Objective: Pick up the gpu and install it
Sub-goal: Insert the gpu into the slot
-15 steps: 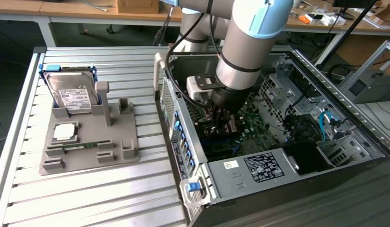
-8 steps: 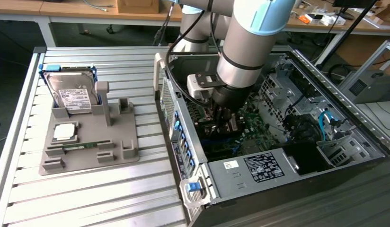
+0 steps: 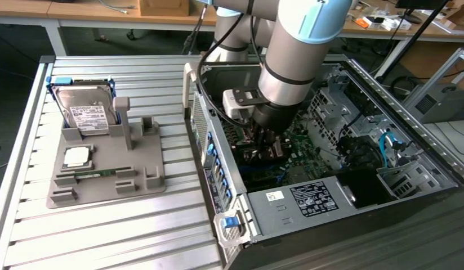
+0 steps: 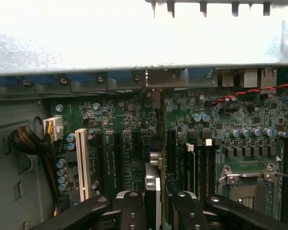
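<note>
My gripper [image 3: 265, 145] is reaching down into the open computer case [image 3: 412, 129], just above the green motherboard [image 3: 301, 153]. In the wrist view its two black fingers [image 4: 132, 211] are shut on the gpu [image 4: 152, 184]. The gpu shows edge-on as a thin dark card with a silvery metal end. It stands upright over the row of dark expansion slots [image 4: 116, 158] on the motherboard [image 4: 120, 115], in line with the gap in the case's rear wall [image 4: 153, 79]. Whether its lower edge touches a slot is hidden.
A grey holder tray [image 3: 104, 174] on the slatted table at the exterior view's left carries a silver hard drive [image 3: 85, 112], a square chip [image 3: 76, 157] and a small green memory stick [image 3: 97, 173]. Inside the case are a white slot [image 4: 82, 163], the power supply [image 3: 311, 198] and cables [image 4: 26, 141].
</note>
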